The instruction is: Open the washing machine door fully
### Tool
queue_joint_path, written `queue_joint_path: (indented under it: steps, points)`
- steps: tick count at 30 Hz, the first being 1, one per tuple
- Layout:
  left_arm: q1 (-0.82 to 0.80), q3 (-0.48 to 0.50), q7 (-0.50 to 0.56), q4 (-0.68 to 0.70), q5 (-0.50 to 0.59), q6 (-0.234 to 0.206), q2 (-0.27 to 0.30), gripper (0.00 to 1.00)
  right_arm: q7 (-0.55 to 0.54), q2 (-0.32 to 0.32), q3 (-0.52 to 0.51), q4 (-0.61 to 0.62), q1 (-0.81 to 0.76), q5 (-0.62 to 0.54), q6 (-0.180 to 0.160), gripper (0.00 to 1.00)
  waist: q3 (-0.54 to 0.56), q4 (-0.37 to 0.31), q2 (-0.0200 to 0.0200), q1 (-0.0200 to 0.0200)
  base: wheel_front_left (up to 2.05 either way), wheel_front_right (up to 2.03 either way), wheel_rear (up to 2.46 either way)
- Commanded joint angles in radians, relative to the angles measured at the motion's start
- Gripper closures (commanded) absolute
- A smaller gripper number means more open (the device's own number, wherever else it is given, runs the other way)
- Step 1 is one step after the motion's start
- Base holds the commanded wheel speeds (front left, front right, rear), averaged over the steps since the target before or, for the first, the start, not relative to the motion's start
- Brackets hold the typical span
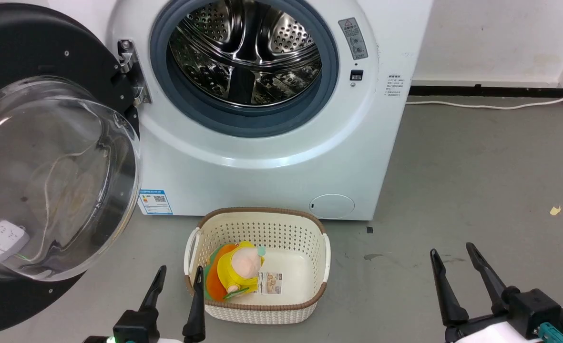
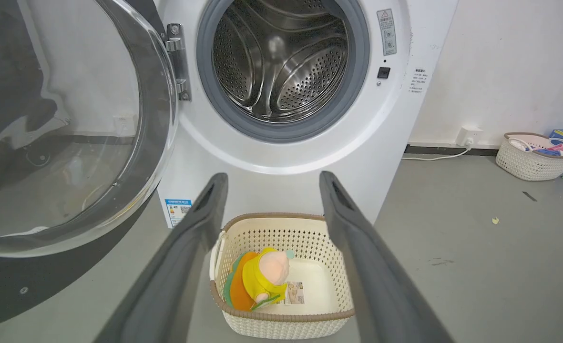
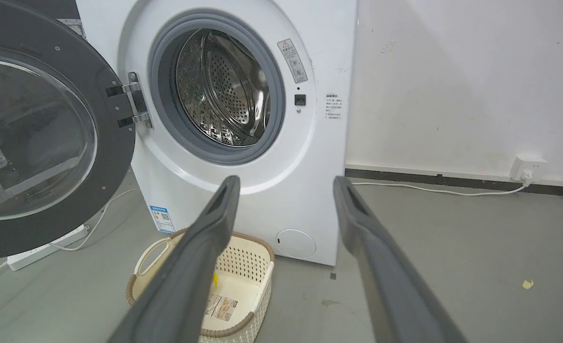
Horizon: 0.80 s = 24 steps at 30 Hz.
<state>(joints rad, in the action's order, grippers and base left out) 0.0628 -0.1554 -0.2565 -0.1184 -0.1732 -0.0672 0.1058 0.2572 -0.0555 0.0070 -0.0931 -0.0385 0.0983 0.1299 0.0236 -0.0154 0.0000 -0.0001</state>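
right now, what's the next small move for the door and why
Probably none on the door: hold the left gripper and right gripper where they are, open, low and touching nothing. The door already stands swung wide on its hinge, inner glass facing out, with the drum fully exposed, so it looks done.

- White box-shaped washing machine (image 1: 271,186): grey gasket (image 1: 243,127), hole-dotted steel drum (image 1: 286,38), blue label (image 1: 155,202).
- Round glossy black washing machine door (image 1: 24,52): clear glass centre.
- Cream hole-patterned plastic basket (image 1: 262,210): brown woven rim.
- Soft toy (image 1: 236,269): yellow, orange, pink.
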Motion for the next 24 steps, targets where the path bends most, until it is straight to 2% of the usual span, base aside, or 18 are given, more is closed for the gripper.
queue_joint_path:
  steps: [1,19,20,24]
  points:
    - [-0.003,0.000,-0.005,-0.004,0.004,0.006,-0.003,0.00,0.004,0.005,0.003,-0.006,-0.013,0.006,0.001,0.00,0.001,0.001,0.0000,0.0001,0.00,0.00,0.00]
    - [-0.007,0.009,-0.005,0.022,0.019,0.027,-0.018,0.00,0.005,0.005,0.005,-0.044,-0.008,0.001,0.001,0.00,0.006,-0.005,0.0000,0.0001,0.00,0.00,0.00]
    - [-0.002,0.008,0.000,0.019,0.013,0.024,-0.019,1.00,0.000,0.000,0.005,-0.041,0.000,0.000,0.000,1.00,0.006,-0.005,0.0000,0.0001,0.00,0.00,0.00]
    - [-0.002,0.007,0.001,0.018,0.013,0.026,-0.021,1.00,-0.001,0.000,0.004,-0.040,0.001,-0.001,0.000,1.00,0.006,-0.005,0.0000,0.0001,0.00,0.00,0.00]
